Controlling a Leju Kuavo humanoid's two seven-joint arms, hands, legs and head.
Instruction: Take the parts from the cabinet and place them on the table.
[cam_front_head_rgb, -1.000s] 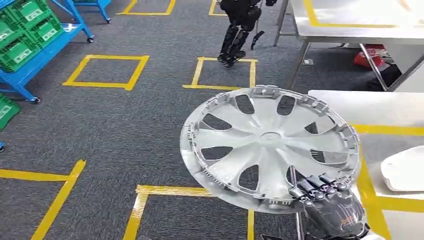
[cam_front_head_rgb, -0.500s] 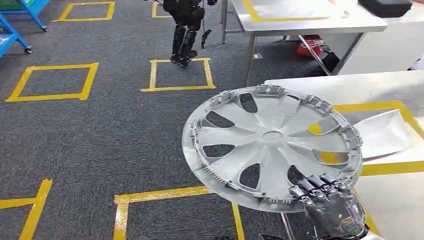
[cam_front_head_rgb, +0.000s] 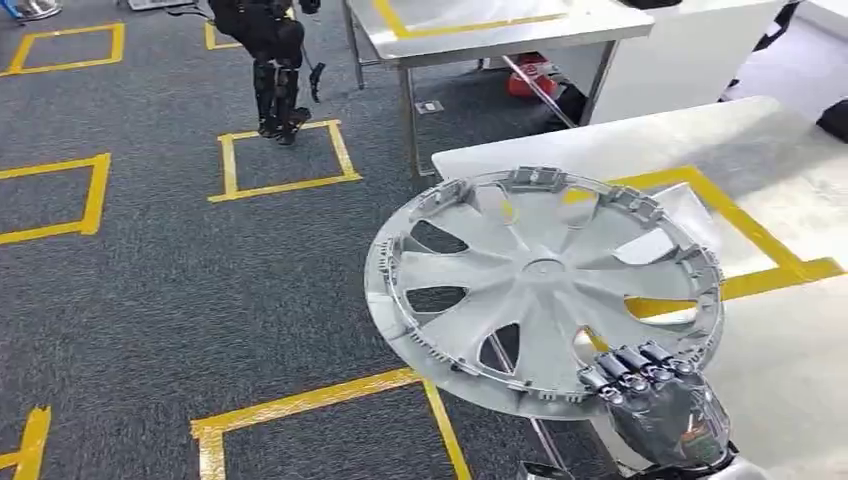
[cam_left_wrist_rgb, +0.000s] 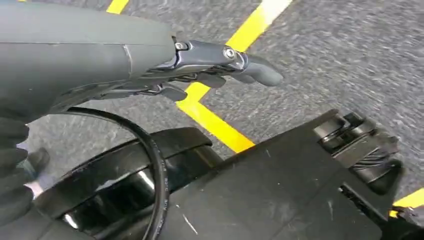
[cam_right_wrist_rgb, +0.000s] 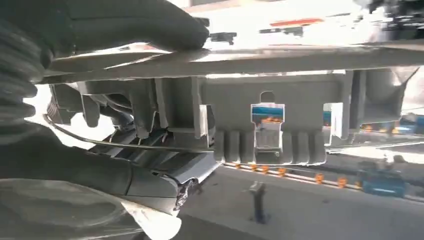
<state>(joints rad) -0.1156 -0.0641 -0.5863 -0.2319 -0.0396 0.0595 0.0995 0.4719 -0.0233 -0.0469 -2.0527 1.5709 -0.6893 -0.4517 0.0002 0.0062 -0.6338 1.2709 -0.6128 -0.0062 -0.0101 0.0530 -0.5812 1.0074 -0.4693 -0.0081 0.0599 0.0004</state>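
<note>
My right hand (cam_front_head_rgb: 655, 400) grips the near rim of the hubcap (cam_front_head_rgb: 545, 285), dark fingers (cam_front_head_rgb: 630, 368) curled over the edge from below; in the right wrist view the same hand (cam_right_wrist_rgb: 90, 150) clamps the rim, with the hubcap's clipped back edge (cam_right_wrist_rgb: 270, 125) close in front of the camera. The hubcap is a silver wheel cover with broad spokes and dark openings between them, held up in the air, tilted, its face turned toward my head camera. Seen from my head it overlaps the near corner of the steel table (cam_front_head_rgb: 790, 190), whose top carries a yellow tape outline (cam_front_head_rgb: 760, 235), and part of it hangs over the carpet (cam_front_head_rgb: 200, 270); I cannot tell how high above the table it sits. A pale sheet-like part (cam_front_head_rgb: 680, 215) lies on the table just behind the hubcap's far edge. My left hand (cam_left_wrist_rgb: 165, 65) hangs over the grey carpet with its fingers (cam_left_wrist_rgb: 250, 70) stretched out and holding nothing. Farther out, yellow tape squares (cam_front_head_rgb: 285, 160) mark the floor, another dark humanoid robot (cam_front_head_rgb: 270, 60) stands at one of them, and a second steel table (cam_front_head_rgb: 480, 30) stands beyond, with a red object (cam_front_head_rgb: 530, 80) under it.
</note>
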